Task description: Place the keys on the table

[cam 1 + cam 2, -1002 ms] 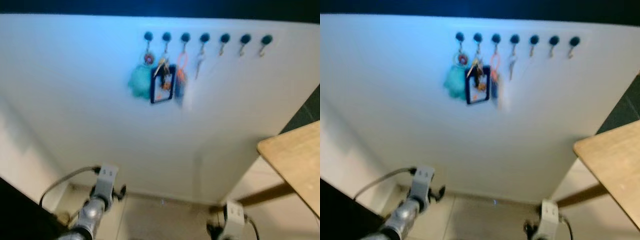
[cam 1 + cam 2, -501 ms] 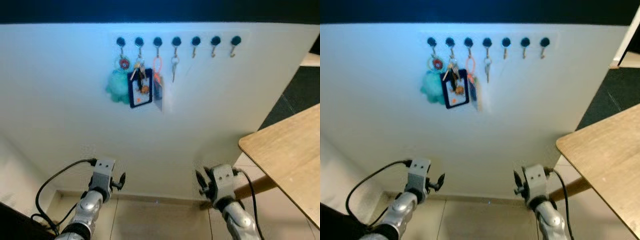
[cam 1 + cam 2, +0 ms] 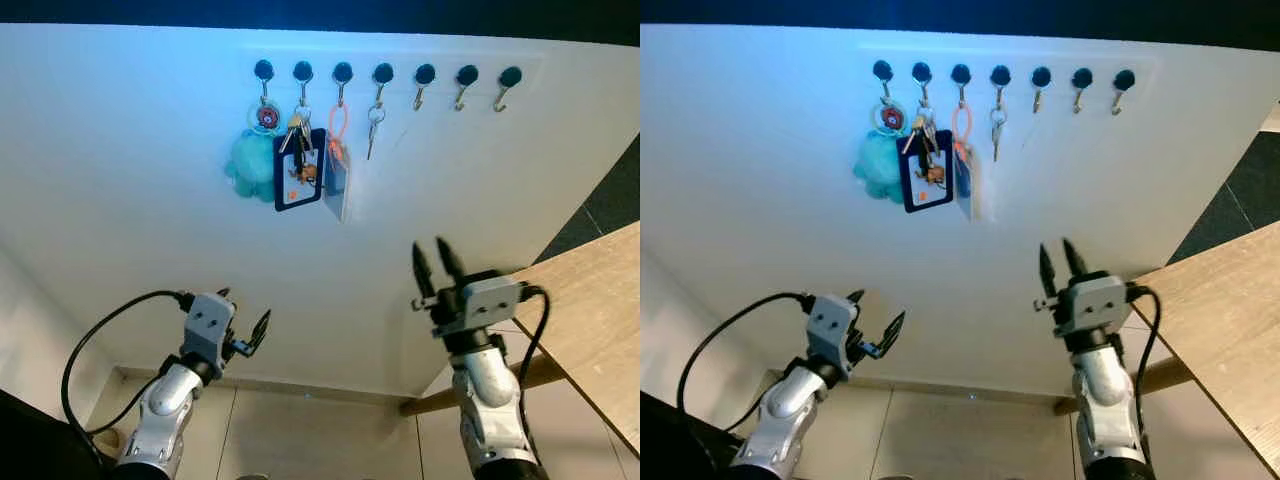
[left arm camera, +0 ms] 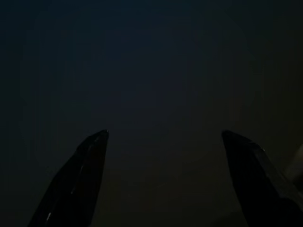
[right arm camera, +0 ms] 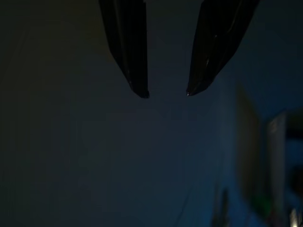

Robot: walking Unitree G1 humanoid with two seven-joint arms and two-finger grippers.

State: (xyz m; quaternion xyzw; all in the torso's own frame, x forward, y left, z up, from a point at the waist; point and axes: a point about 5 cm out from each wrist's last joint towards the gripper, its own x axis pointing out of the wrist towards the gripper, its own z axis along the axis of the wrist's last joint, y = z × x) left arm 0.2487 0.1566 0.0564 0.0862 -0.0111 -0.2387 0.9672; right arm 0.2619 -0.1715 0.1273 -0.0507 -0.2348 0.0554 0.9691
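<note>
Keys are hanging from hooks on the wall, beside a teal toy and badge. The right gripper is pointing upward below them, fingers parted. The left gripper is hanging lower, fingers released. The table is standing rightward.

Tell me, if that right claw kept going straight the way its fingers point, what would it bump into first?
Probably the white wall. The right gripper points up with its fingers apart, toward bare wall below the hooks; the keys hang higher and to its left. Depth is hard to judge, so take this as a guess.
</note>
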